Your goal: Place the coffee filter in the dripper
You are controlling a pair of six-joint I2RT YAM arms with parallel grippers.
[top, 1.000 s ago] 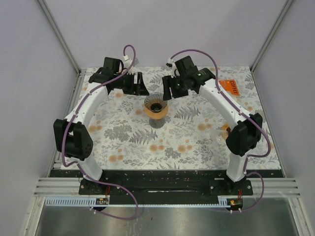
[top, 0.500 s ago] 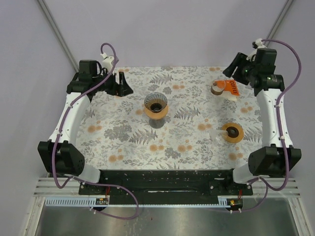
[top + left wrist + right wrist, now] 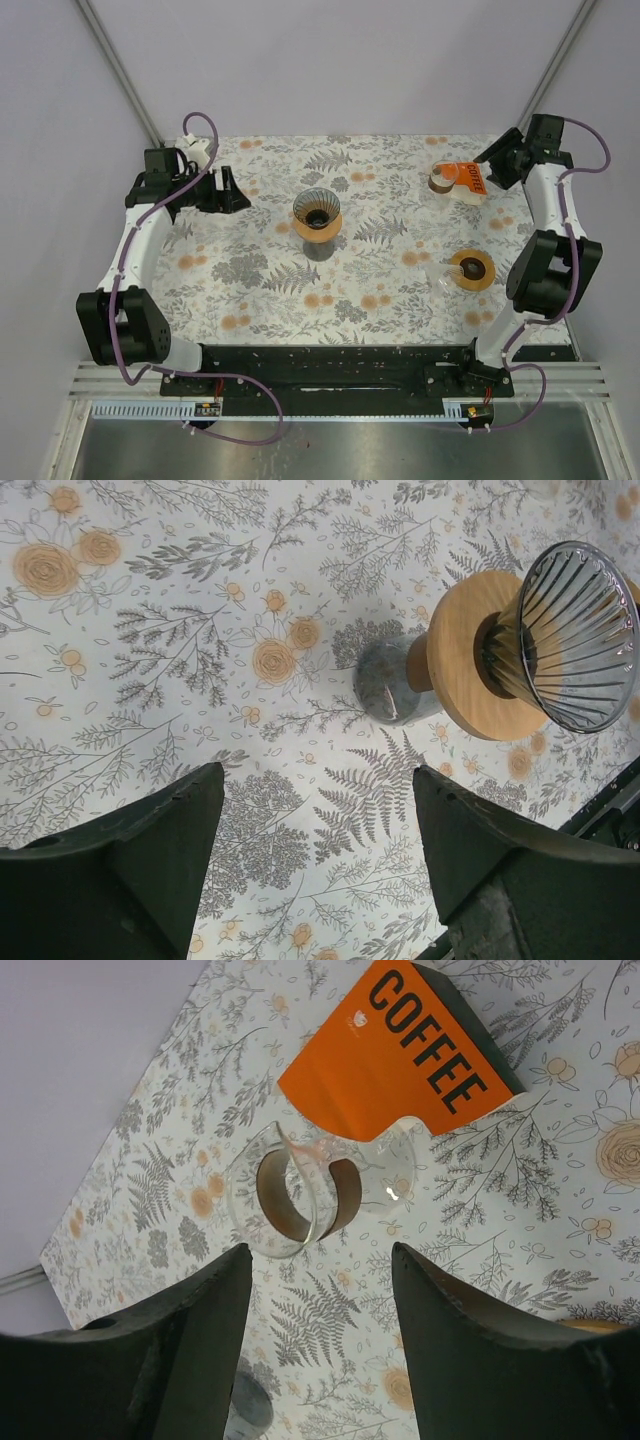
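Near the middle of the table [image 3: 260, 285], in the top view, stands the dripper [image 3: 317, 213]. It is a glass cone with ribs. The cone sits in a round wood ring, and the ring sits on a small glass base. It stands upright. In the left wrist view it shows at the upper right, and the cone looks clear and gray inside. Whether a filter lies in it is too hard to tell.

At the upper left of the top view is the left gripper [image 3: 228, 188]. It is near the left edge of the table and well apart from the dripper. Its two fingers [image 3: 150, 850] stand wide apart, with only the flower cloth showing between them. It holds nothing.

At the upper right of the top view is the right gripper [image 3: 497, 165]. Its fingers [image 3: 170, 1340] are also wide apart and hold nothing. Just beside it lies an orange box [image 3: 468, 178] with the word COFFEE on it. A glass cup [image 3: 442, 181] with a brown band lies touching the box on its left side. In the right wrist view the cup [image 3: 300, 1200] shows in the middle, between the two fingers but farther off, below the box.

Lower on the right side of the top view sits a round wood piece [image 3: 472, 268] with a dark middle. It is near the right arm and well apart from the dripper.
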